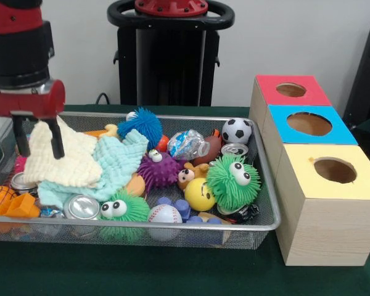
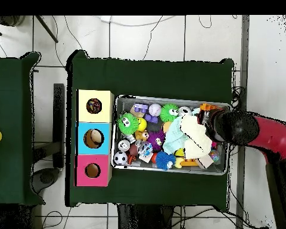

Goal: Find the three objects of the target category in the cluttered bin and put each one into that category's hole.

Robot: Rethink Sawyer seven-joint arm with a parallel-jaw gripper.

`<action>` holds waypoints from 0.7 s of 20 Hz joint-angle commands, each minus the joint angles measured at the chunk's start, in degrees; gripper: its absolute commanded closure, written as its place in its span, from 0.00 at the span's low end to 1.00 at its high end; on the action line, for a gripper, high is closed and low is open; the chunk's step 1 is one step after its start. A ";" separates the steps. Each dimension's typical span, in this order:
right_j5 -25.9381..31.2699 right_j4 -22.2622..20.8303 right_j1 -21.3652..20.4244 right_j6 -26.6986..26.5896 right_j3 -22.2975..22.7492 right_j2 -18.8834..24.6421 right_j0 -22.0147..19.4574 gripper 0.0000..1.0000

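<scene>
Green desk (image 1: 172, 271) nearest me, then the wire bin (image 1: 265, 223). I have the jaws (image 1: 38, 145) open above the cream cloth (image 1: 61, 161) at the bin's end to uncover toys beneath; holes wait in the boxes (image 1: 324, 203) alongside.

**A robot test lab, not a playroom**

You are looking at a lab set up for robot trials. A desk (image 2: 151, 74) draped in dark green cloth stands on a pale tiled floor (image 2: 145, 36), with loose cables (image 2: 187, 27) trailing across the tiles. A red and black robot arm (image 1: 18, 43) hangs over a wire mesh bin (image 1: 268, 203) of toys, beside three plywood boxes (image 1: 324, 209) with coloured tops and round holes. Behind is a bare grey wall (image 1: 296, 31).
</scene>
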 commanded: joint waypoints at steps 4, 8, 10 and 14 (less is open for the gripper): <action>-15.76 -10.81 13.13 -6.14 3.45 0.18 0.43 0.00; -20.06 -12.97 18.67 -5.69 1.19 -0.04 -0.09 0.00; -21.36 -13.68 20.28 -5.47 0.86 -0.11 -0.50 0.00; -23.90 -14.58 22.13 -4.55 0.65 -0.17 -0.81 0.00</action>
